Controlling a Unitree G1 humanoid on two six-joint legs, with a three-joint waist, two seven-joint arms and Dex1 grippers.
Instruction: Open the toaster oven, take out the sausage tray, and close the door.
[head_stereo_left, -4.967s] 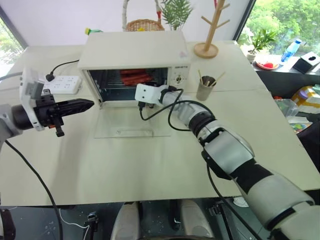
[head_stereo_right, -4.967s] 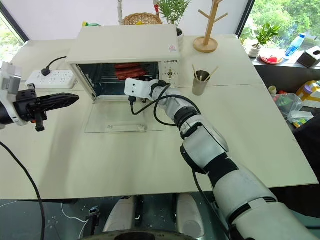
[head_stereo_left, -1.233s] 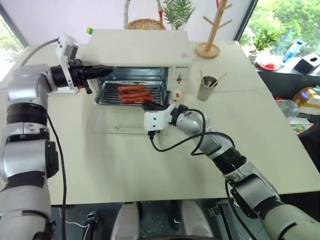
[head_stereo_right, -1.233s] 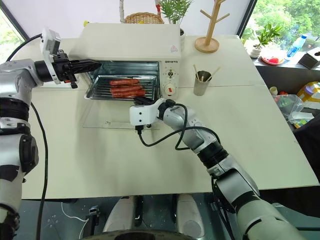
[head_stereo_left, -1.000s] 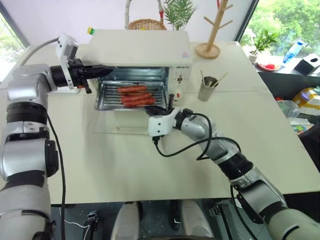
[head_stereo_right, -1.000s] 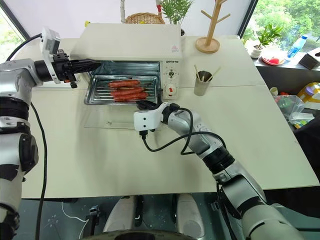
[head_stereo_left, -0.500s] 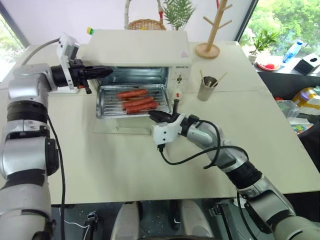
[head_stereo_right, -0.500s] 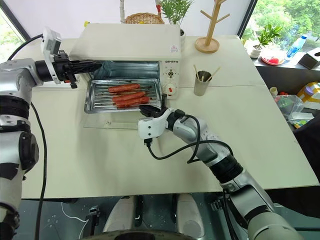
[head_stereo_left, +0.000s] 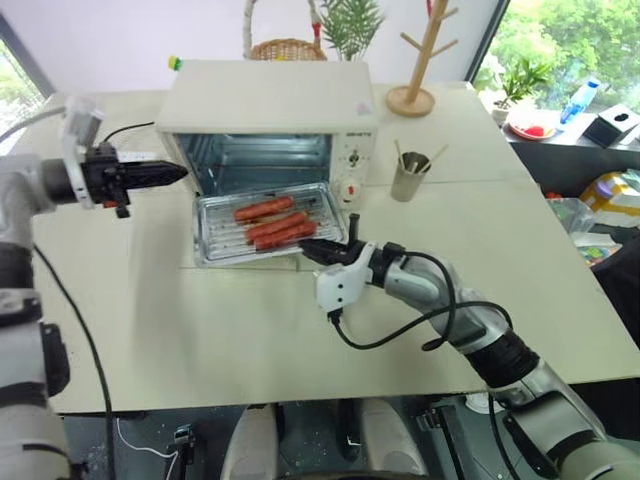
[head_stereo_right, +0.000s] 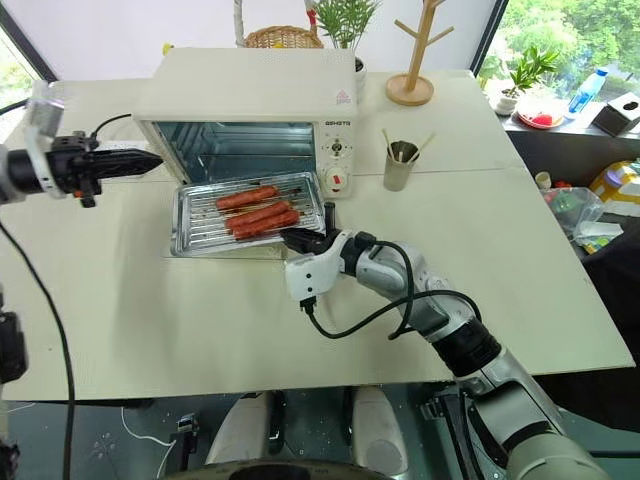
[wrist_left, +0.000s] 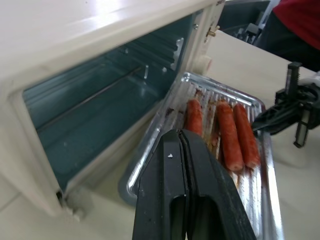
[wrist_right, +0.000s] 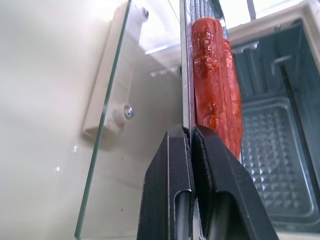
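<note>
The cream-white toaster oven (head_stereo_left: 268, 108) stands open at the back of the table, its cavity bare. The door (wrist_right: 107, 95), clear glass with a white handle, lies flat in front of it. The sausage tray (head_stereo_left: 262, 226), shiny silver with three reddish-brown sausages (head_stereo_left: 270, 220) on its rack, sits out of the oven above the door. My right gripper (head_stereo_left: 318, 250) is shut on the tray's front right rim (wrist_right: 186, 100). My left gripper (head_stereo_left: 165, 173) is shut on nothing and hovers left of the oven, pointing at it. The left wrist view shows the tray (wrist_left: 220, 135) beyond my shut fingers (wrist_left: 167, 165).
A grey cup (head_stereo_left: 409, 176) holding sticks stands right of the oven. Behind it are a wooden mug tree (head_stereo_left: 420, 70), a wicker basket (head_stereo_left: 288, 47) and a plant. A black cable (head_stereo_left: 400, 330) loops from my right wrist over the table.
My right gripper has drawn the sausage tray out of the oven and toward the table's front. My left gripper has pulled away from the oven's front left corner, out to the left.
</note>
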